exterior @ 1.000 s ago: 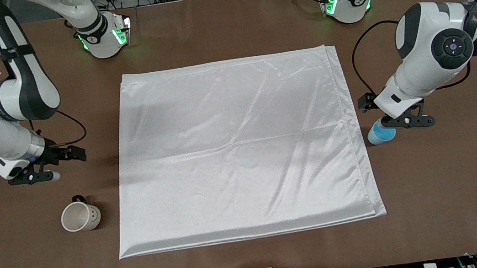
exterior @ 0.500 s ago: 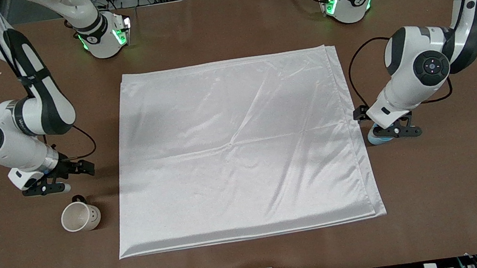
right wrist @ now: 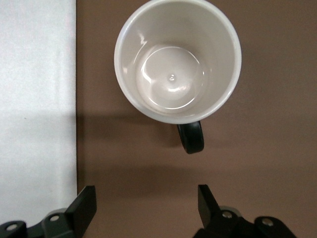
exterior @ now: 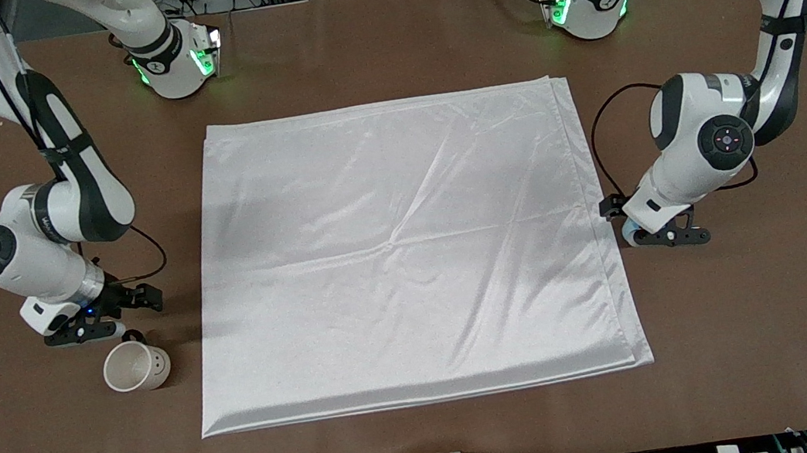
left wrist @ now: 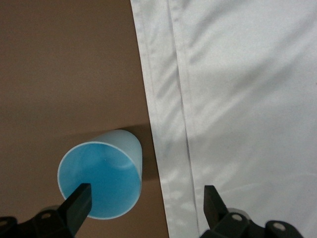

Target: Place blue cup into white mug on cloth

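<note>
The blue cup (exterior: 630,235) stands upright on the bare table beside the cloth's (exterior: 406,249) edge at the left arm's end. My left gripper (exterior: 659,238) is low over it and hides most of it. In the left wrist view the gripper (left wrist: 146,197) is open; one finger (left wrist: 78,202) overlaps the cup's mouth (left wrist: 101,181) and the other sits over the cloth (left wrist: 237,99). The white mug (exterior: 135,367) stands upright on the bare table at the right arm's end. My right gripper (exterior: 86,331) is open and empty by its black handle (right wrist: 191,137); the mug (right wrist: 177,59) is empty.
The cloth lies flat in the middle of the brown table (exterior: 432,441), with doubled edges toward the left arm's end and toward the front camera. The cloth's edge (right wrist: 37,89) runs close beside the mug. The two arm bases (exterior: 179,61) stand along the table's back edge.
Both arms have come down. The left gripper has lowered over the blue cup and now hides most of it. The right gripper has moved closer to the white mug.
</note>
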You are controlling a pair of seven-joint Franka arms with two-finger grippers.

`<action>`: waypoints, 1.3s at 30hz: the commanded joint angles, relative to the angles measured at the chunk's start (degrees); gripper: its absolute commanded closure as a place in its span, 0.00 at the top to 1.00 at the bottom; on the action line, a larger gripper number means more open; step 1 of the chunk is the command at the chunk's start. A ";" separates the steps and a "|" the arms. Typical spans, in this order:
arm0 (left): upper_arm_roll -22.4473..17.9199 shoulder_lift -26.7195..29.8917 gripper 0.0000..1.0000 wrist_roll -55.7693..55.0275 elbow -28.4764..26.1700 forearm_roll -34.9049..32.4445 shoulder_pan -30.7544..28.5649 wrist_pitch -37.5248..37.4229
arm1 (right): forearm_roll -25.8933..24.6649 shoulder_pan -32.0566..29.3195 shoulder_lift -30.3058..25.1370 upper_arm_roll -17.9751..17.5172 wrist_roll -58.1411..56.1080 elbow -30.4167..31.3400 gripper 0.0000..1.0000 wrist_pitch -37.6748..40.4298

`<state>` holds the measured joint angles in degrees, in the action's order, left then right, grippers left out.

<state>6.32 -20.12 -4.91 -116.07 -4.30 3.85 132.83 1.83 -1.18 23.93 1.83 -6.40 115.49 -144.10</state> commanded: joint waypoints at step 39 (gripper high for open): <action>0.19 -5.63 0.00 -0.45 0.49 -1.50 -1.83 4.37 | 0.80 -1.72 9.29 -0.78 -4.94 -10.89 0.00 -2.86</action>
<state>6.30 -25.48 -4.91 -116.03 -4.31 2.38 136.60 1.88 -3.11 32.94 1.69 -10.97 107.29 -149.48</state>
